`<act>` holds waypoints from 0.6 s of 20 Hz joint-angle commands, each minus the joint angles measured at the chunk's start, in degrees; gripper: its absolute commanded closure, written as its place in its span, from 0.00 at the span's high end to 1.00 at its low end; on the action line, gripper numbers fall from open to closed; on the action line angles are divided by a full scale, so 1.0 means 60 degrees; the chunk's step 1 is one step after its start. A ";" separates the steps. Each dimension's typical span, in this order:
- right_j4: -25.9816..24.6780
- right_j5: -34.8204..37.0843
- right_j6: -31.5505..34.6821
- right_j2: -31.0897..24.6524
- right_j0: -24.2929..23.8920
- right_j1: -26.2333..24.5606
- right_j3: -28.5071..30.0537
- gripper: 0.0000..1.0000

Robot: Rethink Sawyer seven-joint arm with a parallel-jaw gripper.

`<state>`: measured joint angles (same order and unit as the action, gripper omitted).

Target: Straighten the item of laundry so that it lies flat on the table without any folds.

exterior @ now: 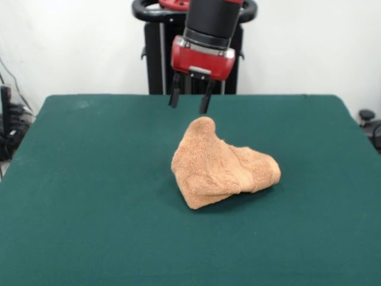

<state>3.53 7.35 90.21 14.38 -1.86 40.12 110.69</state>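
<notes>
Your gripper [190,102] hangs with jaws spread and empty, just above the peak of the bunched towel [221,165] mid-table [89,196], likely placed to pinch that raised fold.

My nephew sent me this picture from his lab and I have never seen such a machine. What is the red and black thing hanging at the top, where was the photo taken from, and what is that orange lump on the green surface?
The red and black thing is the end of a robot arm, coming down from a black pedestal at the table's far side. The camera stands across the table, facing the robot. At the arm's tip is its gripper, a simple hand with two dark fingers; they stand apart, so it is open and holds nothing. It hangs just above and behind the orange lump, not touching it as far as I can see. The lump is a small terry towel, crumpled into a heap with one end peaking upward. It lies on a large table covered in dark green cloth. The towel is plainly not flat yet.
</notes>
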 commanded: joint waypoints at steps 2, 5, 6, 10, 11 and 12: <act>0.1028 -0.0727 0.2840 -0.0955 -0.0410 -0.0210 0.0066 1.00; 0.1262 -0.0965 0.2966 -0.1371 -0.0624 -0.0144 0.0313 1.00; 0.1323 -0.1151 0.3042 -0.1634 -0.0795 -0.0104 0.0471 1.00; 0.1360 -0.1800 0.3263 -0.2402 -0.1322 -0.0190 0.0829 1.00; 0.1367 -0.1876 0.3253 -0.2459 -0.1354 -0.0275 0.0825 1.00; 0.1377 -0.1940 0.3255 -0.2526 -0.1369 -0.0353 0.0828 1.00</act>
<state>8.47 1.12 90.49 10.89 -8.74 39.85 110.74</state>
